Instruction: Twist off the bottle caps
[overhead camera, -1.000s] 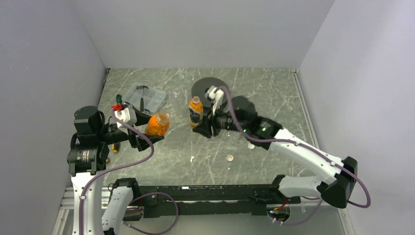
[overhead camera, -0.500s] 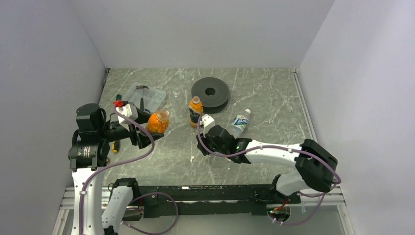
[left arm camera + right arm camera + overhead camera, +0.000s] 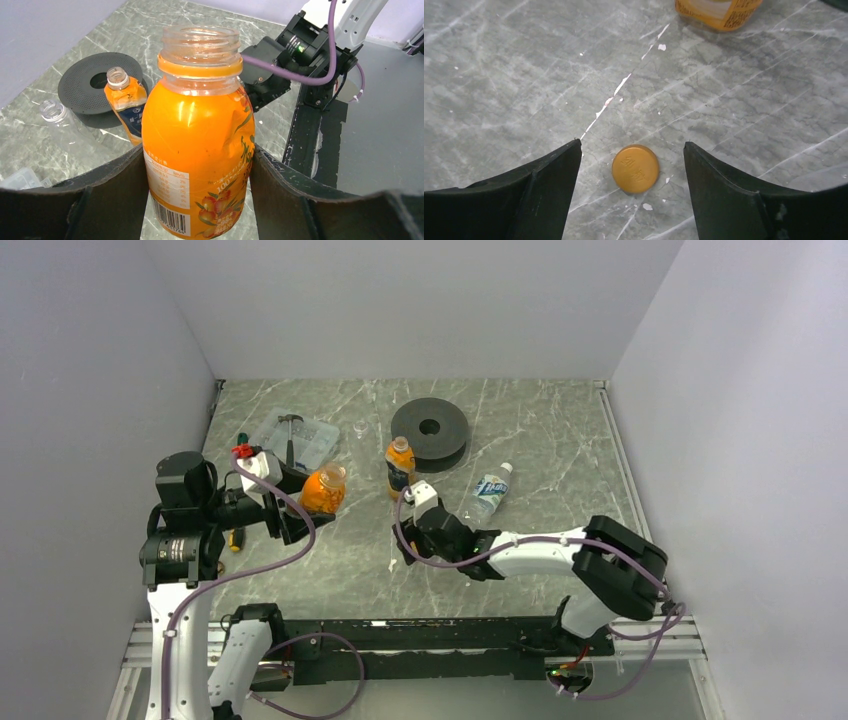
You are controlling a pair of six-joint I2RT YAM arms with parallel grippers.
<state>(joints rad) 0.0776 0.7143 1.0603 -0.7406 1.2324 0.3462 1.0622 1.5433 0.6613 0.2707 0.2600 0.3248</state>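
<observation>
My left gripper (image 3: pixel 300 508) (image 3: pixel 200 150) is shut on the short stubby orange bottle (image 3: pixel 322 490) (image 3: pixel 200 140), which stands upright with a bare, open neck. My right gripper (image 3: pixel 408 543) (image 3: pixel 631 145) hangs low over the table, open. An orange cap (image 3: pixel 635 168) lies flat on the marble between its fingers, touching neither. The tall orange bottle (image 3: pixel 399 468) (image 3: pixel 125 107) stands uncapped just behind. A plain clear bottle (image 3: pixel 359 427) (image 3: pixel 55 112) shows an open neck. A bottle with a blue label (image 3: pixel 489 489) lies on its side, its white cap (image 3: pixel 507 469) on.
A big black disc with a hole (image 3: pixel 430 427) lies at the back. A clear tray (image 3: pixel 300 440) holding a hammer sits at the back left, with screwdrivers (image 3: pixel 240 442) by the left edge. The right arm's forearm (image 3: pixel 540 545) stretches low across the near table.
My right arm dropped low and opened its jaws; the orange cap now lies between them. The left gripper kept its bottle.
</observation>
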